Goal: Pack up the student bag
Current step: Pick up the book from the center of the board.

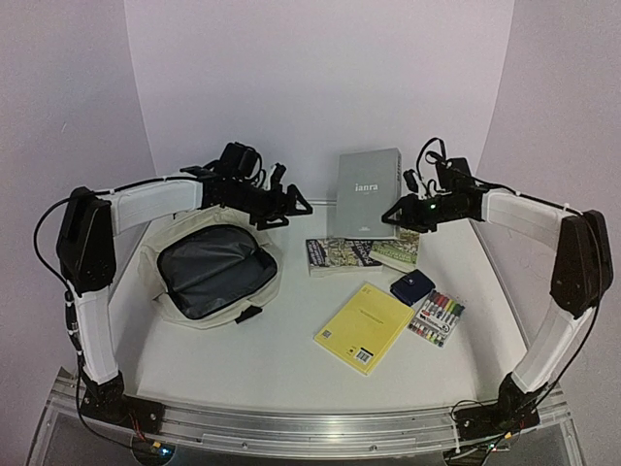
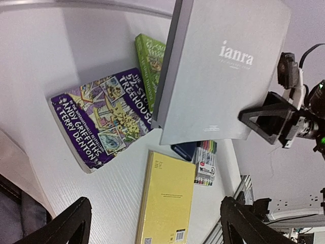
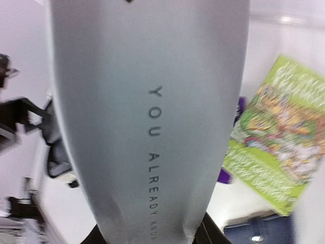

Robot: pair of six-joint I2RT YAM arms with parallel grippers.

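The student bag (image 1: pixel 155 254), cream with a dark grey lining, lies unzipped and wide open on the left of the table. My right gripper (image 1: pixel 396 216) is shut on the right edge of a grey hardcover book (image 1: pixel 367 192) and holds it upright at the back centre. That grey book (image 3: pixel 147 112) fills the right wrist view, with its spine between the jaws of my right gripper (image 3: pixel 147 239). My left gripper (image 1: pixel 291 206) hovers open beside the bag's far rim, left of the book. The left wrist view shows the grey book (image 2: pixel 223 76) beyond my open left gripper (image 2: pixel 155 223).
A purple paperback (image 1: pixel 335 254) and a green paperback (image 1: pixel 396 250) lie below the grey book. In front of them are a yellow notebook (image 1: pixel 364 326), a small navy pouch (image 1: pixel 412 286) and a pack of markers (image 1: pixel 437 317). White walls close in the back and sides.
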